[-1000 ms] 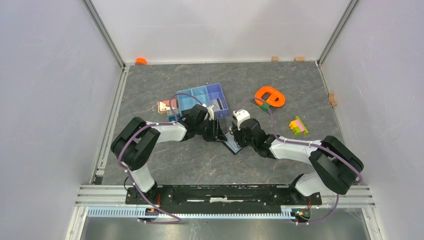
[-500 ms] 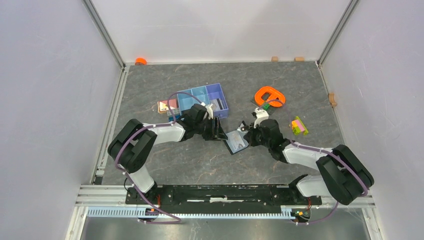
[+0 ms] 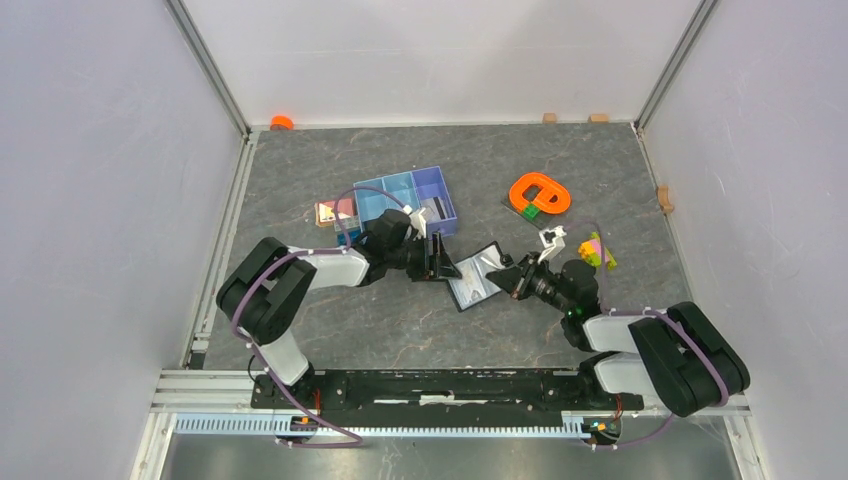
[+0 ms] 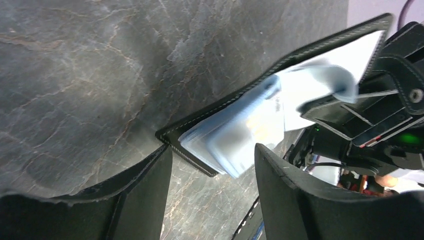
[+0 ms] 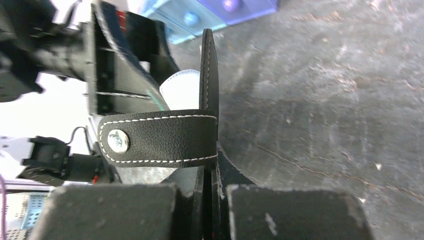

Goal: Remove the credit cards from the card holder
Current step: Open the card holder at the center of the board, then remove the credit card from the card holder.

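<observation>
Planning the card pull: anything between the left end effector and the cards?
No separate object. The credit cards sit inside clear sleeves of the card holder, just ahead of the open left end effector. The right end effector is clamped on its cover.

credit cards [image 4: 235, 135] blurred, count unclear

Grey marbled table [image 3: 400, 320]. Blue three-compartment tray [image 3: 400, 190] stands left of centre. Pink-and-orange flat item [image 3: 333, 211] lies just beside its left end. Orange ring [image 3: 540, 192] lies to the right, with a green block [image 3: 529, 211] at its near edge. Multicoloured brick stack [image 3: 597, 250] sits nearer. Orange cap [image 3: 282, 122] in far-left corner.
</observation>
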Robot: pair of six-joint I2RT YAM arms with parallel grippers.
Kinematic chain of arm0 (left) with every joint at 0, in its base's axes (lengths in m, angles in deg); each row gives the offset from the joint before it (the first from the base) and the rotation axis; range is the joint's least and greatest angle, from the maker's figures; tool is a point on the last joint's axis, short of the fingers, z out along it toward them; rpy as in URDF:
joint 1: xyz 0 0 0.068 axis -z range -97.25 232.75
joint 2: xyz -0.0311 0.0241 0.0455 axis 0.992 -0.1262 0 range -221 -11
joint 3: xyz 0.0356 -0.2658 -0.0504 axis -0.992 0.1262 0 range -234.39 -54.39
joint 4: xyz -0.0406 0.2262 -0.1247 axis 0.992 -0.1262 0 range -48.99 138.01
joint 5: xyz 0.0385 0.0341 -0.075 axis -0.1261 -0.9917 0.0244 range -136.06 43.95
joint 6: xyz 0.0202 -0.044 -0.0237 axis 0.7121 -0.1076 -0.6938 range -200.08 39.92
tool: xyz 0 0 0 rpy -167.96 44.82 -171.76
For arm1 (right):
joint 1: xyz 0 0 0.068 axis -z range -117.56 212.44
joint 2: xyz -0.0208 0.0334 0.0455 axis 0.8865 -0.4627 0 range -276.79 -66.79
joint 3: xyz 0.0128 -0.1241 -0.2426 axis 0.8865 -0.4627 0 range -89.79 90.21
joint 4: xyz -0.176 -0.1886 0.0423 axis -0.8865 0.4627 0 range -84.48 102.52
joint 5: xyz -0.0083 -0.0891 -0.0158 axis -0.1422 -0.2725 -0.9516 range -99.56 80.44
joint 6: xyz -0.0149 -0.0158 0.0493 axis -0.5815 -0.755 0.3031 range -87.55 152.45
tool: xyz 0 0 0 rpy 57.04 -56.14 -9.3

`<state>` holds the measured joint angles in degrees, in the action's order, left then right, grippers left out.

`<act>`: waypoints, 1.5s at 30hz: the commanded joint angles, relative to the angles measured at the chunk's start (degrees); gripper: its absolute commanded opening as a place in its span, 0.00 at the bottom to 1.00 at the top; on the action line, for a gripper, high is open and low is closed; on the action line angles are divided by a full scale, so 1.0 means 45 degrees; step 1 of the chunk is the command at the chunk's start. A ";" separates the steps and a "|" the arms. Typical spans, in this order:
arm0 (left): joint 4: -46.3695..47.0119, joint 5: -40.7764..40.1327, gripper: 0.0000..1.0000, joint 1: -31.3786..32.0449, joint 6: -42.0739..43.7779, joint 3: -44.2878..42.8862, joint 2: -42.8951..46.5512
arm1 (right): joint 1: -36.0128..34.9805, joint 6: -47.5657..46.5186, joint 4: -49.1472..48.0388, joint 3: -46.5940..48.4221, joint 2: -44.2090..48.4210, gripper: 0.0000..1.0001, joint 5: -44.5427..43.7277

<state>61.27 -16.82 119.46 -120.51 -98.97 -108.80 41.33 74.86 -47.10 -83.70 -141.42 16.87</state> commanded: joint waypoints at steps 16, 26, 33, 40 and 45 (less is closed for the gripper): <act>0.8474 0.2617 0.92 0.0501 -0.2325 0.2233 0.1315 | 0.1511 0.4918 -0.8714 -0.1289 0.0382 0.00 0.2780; 0.8646 0.2643 0.22 0.0442 -0.2252 0.2337 0.1576 | 0.1485 0.4650 -0.8597 -0.1058 -0.0280 0.20 0.3119; 0.4602 0.1746 0.10 -0.0052 -0.0598 0.1848 0.2944 | 0.1506 -0.0386 0.0535 0.0303 0.2314 0.42 0.1086; 0.0753 0.0847 0.10 -0.0052 0.1277 0.1096 0.4712 | 0.1508 -0.2967 0.4702 0.0883 0.5025 0.45 -0.2249; -0.0259 -0.0525 0.07 -0.0052 0.1664 0.1066 0.5001 | 0.1506 -0.3492 0.4717 0.1179 0.5697 0.49 -0.1165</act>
<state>66.21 -13.83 119.20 -117.82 -92.06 -87.97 47.94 64.56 -29.20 -80.86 -118.47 11.23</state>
